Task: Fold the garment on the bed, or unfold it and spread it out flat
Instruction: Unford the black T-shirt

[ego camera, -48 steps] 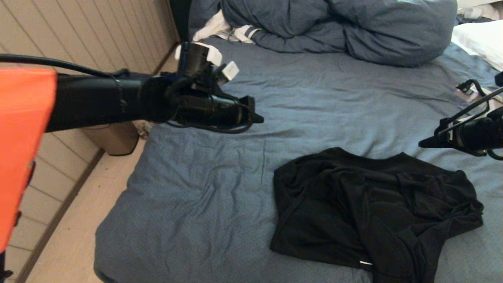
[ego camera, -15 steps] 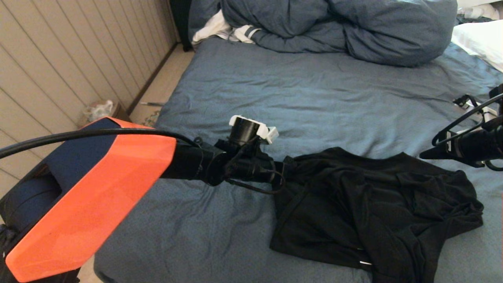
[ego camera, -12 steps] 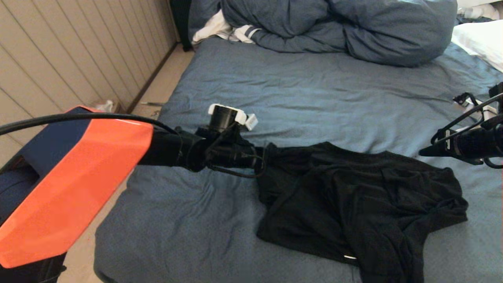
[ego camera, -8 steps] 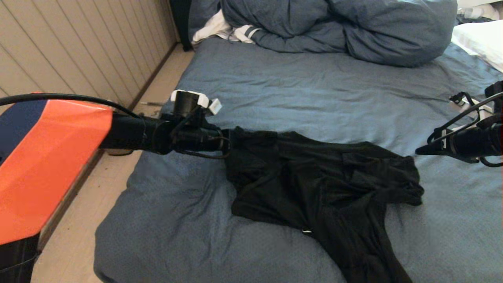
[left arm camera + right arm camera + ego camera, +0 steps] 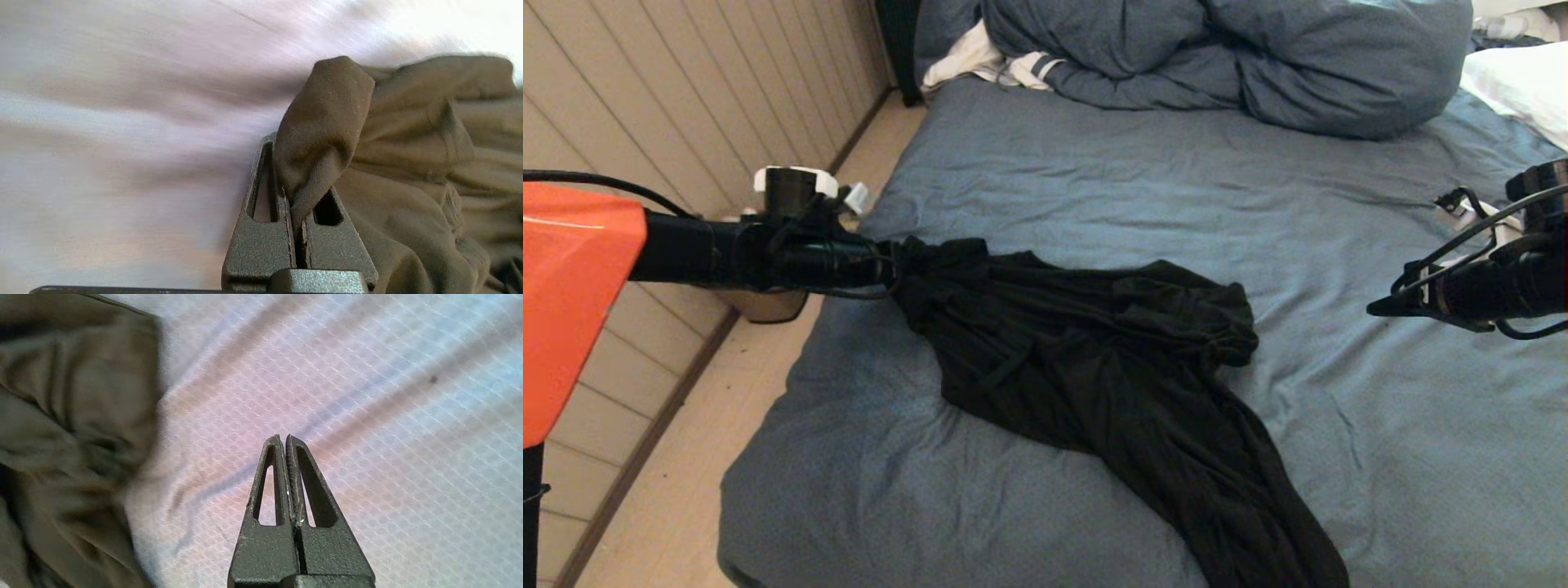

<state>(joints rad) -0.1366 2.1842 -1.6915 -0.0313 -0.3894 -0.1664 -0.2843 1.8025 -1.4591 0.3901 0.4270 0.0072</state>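
Note:
The black garment (image 5: 1094,359) lies bunched and stretched across the blue bed (image 5: 1143,188), one end trailing toward the near edge. My left gripper (image 5: 894,257) is shut on the garment's left corner near the bed's left side. In the left wrist view a fold of the garment (image 5: 327,134) is pinched between the closed left gripper (image 5: 296,204). My right gripper (image 5: 1376,308) hovers to the right of the garment, shut and empty. In the right wrist view the right gripper (image 5: 284,437) hangs over bare sheet, with the garment (image 5: 73,416) off to one side.
A bulky blue duvet (image 5: 1225,57) is heaped at the head of the bed, with a white stripe-cuffed cloth (image 5: 988,61) beside it and a white pillow (image 5: 1519,82) at the far right. A panelled wall (image 5: 645,106) and a strip of floor (image 5: 686,490) run along the bed's left side.
My left gripper has pulled the garment's corner leftward and a little further up the bed, dragging the whole shirt left and stretching it out. The right gripper has barely moved.

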